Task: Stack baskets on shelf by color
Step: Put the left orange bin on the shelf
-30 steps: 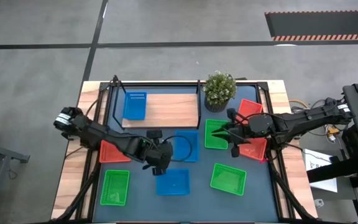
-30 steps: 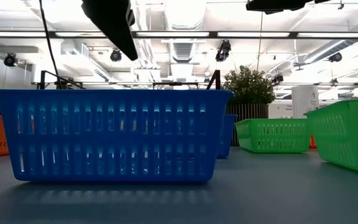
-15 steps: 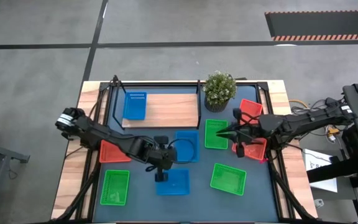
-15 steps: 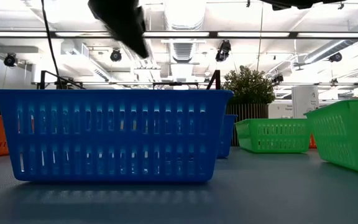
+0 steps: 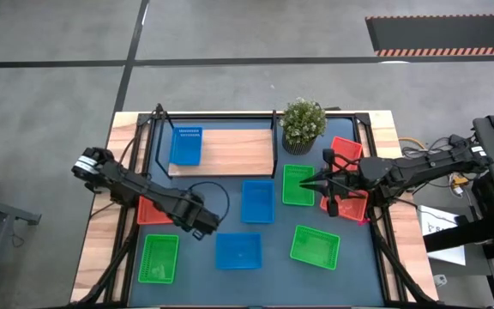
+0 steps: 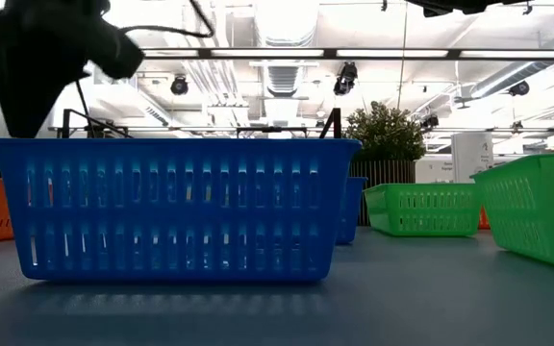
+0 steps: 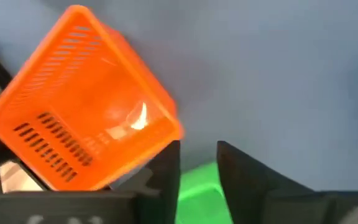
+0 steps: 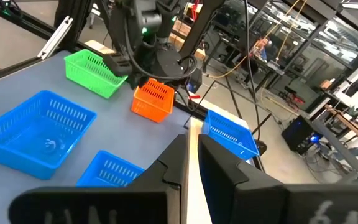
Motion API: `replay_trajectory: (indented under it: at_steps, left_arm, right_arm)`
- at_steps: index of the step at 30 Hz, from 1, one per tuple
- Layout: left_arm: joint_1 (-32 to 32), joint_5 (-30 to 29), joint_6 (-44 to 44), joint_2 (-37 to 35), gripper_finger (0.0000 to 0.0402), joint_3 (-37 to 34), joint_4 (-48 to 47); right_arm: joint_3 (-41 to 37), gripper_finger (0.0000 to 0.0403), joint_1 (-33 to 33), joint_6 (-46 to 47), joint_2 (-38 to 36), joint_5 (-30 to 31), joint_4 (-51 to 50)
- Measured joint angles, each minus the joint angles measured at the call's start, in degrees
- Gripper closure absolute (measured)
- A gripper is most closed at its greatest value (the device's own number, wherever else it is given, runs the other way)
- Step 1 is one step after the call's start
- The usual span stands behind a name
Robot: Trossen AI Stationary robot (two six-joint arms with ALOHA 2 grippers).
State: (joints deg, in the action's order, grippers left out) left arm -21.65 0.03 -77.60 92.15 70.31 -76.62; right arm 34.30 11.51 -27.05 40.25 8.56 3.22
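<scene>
The shelf (image 5: 230, 153) is a light wooden board at the table's far left with one blue basket (image 5: 186, 146) on it. On the tabletop lie two more blue baskets (image 5: 258, 201) (image 5: 238, 251), three green ones (image 5: 298, 184) (image 5: 316, 246) (image 5: 159, 258) and three red-orange ones (image 5: 154, 209) (image 5: 346, 150) (image 5: 350, 206). My left gripper (image 5: 202, 221) hangs in the air between the left red-orange basket (image 7: 86, 134) and the near blue basket, its fingers a narrow gap apart and empty. My right gripper (image 5: 309, 183) hovers shut over the right edge of the middle green basket.
A potted plant (image 5: 303, 123) stands at the shelf's right end. The shelf's black frame posts (image 5: 274, 142) rise around the board. A black cable loops beside my left wrist (image 5: 217, 196). In the low view the near blue basket (image 6: 171, 207) fills the foreground.
My left gripper has first moved toward the near blue basket's far rim. It has then swung away toward the table's left edge and come lower, ending beside the left red-orange basket. No basket has moved.
</scene>
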Motion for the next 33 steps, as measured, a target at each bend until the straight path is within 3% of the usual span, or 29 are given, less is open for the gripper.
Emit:
replay_trajectory:
  at_steps: [4,8,15,20,33]
  left_arm:
    - [1.8,-1.1,-1.6,-2.0,0.0258,-6.2,-0.2]
    - [2.8,-2.1,-2.8,-4.8,0.0234,-11.5,3.0]
    - [3.3,-1.9,-3.6,-10.4,0.0231,-12.9,4.9]
    - [3.4,-6.5,-6.1,-13.2,0.0231,-13.5,9.7]
    - [3.7,-7.0,-7.6,-7.9,0.0233,-20.1,15.1]
  right_arm:
    - [0.0,0.0371,0.0,-0.1,0.0,0.0,-0.1]
    - [0.0,0.0371,0.0,-0.1,0.0,0.0,-0.2]
    - [0.0,0.0371,0.0,-0.1,0.0,0.1,-0.2]
    - [0.0,0.0371,0.0,-0.5,0.0,0.5,-0.2]
    - [0.0,0.0371,0.0,-0.6,0.0,0.5,-0.4]
